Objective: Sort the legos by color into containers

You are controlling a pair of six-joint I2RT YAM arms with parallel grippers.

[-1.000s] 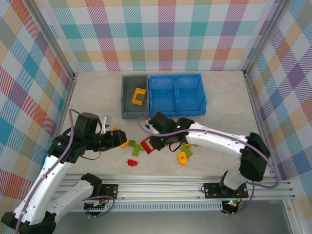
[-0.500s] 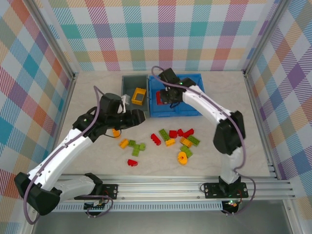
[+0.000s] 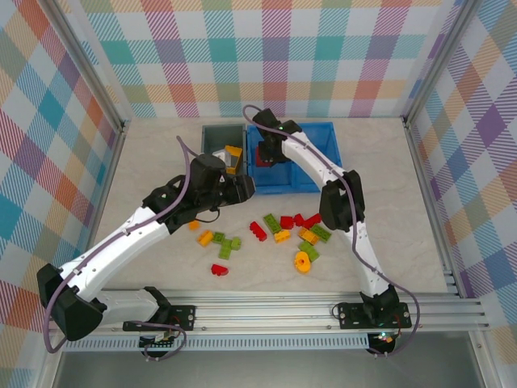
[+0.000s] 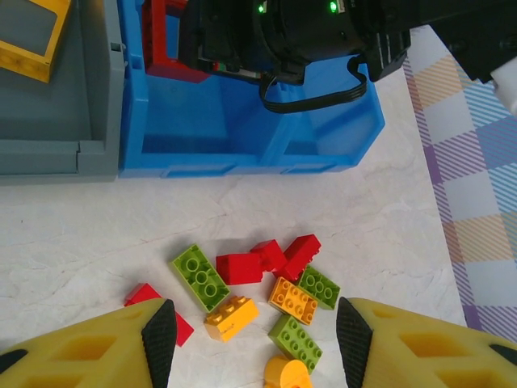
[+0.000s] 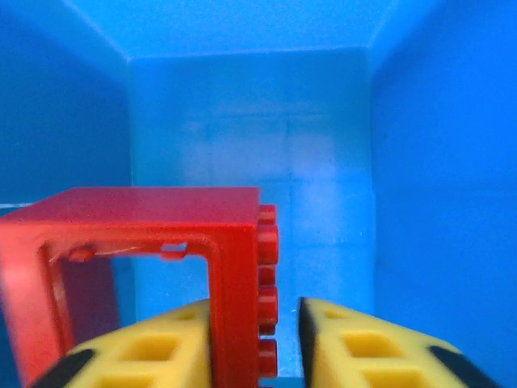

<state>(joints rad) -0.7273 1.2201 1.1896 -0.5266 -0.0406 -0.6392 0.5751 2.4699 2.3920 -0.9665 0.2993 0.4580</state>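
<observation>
My right gripper is down in the left compartment of the blue bin. A red frame-shaped lego stands between its fingers, touching the left one, with a narrow gap to the right one, so the right gripper is slightly open. My left gripper hovers in front of the grey bin, open and holding nothing. A yellow frame lego lies in the grey bin. Below the left gripper lie loose legos: a green one, a yellow one, a red one.
More loose bricks are scattered on the table in front of the bins, among them a round yellow one, a red one and a yellow one. The right arm arches past the right side of the pile to the blue bin. Checked walls close in three sides.
The right arm carried the red frame lego from the pile into the blue bin and its jaws have parted a little. The left arm swung up and right toward the grey bin.
</observation>
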